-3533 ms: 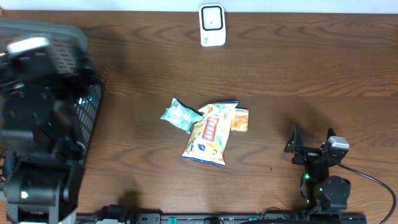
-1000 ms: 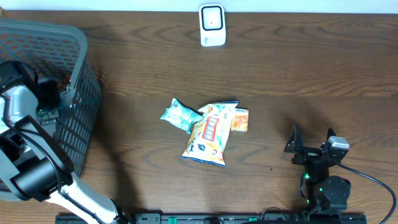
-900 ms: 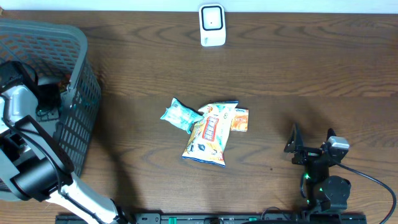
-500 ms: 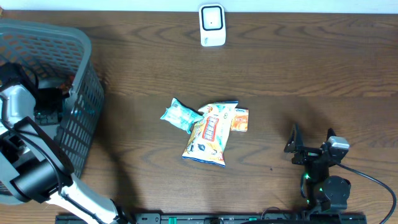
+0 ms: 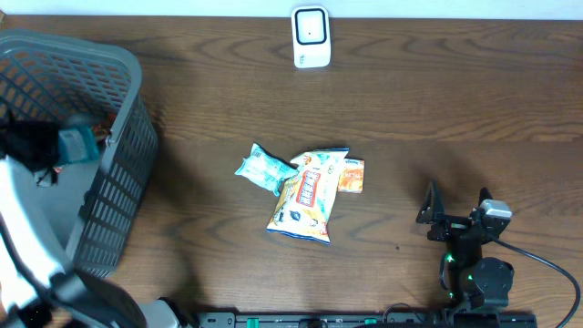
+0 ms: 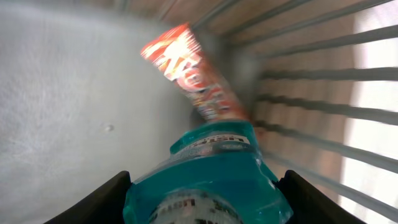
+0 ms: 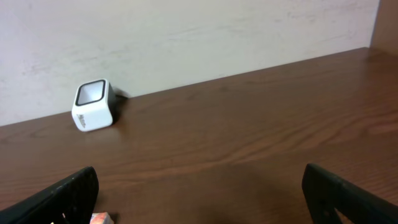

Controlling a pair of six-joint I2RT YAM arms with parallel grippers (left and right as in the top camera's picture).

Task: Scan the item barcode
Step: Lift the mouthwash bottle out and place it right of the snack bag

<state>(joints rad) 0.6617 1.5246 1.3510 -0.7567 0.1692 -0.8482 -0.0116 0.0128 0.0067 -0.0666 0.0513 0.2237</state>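
Note:
A teal packet point(image 6: 208, 171) with a white printed label fills the gap between my left gripper's point(image 6: 205, 211) dark fingers point(image 6: 99, 202), and the gripper is shut on it. From overhead the same teal packet point(image 5: 77, 146) hangs inside the grey basket point(image 5: 123, 173), with the blurred left arm beside it. The white barcode scanner point(image 5: 311, 36) stands at the table's far edge, and the right wrist view shows the scanner point(image 7: 93, 104) against the wall. My right gripper point(image 5: 453, 214) rests open near the front right, nothing between its jaws point(image 7: 199, 199).
A red packet point(image 6: 193, 78) lies against the basket's slatted wall point(image 6: 311, 74). In the middle of the table lie another teal packet point(image 5: 262, 168), a yellow-orange snack bag point(image 5: 307, 196) and a small orange box point(image 5: 352, 175).
My left gripper closed on the teal packet inside the basket and rose with it. The basket's right rim shifted slightly to the right. The right arm stayed still.

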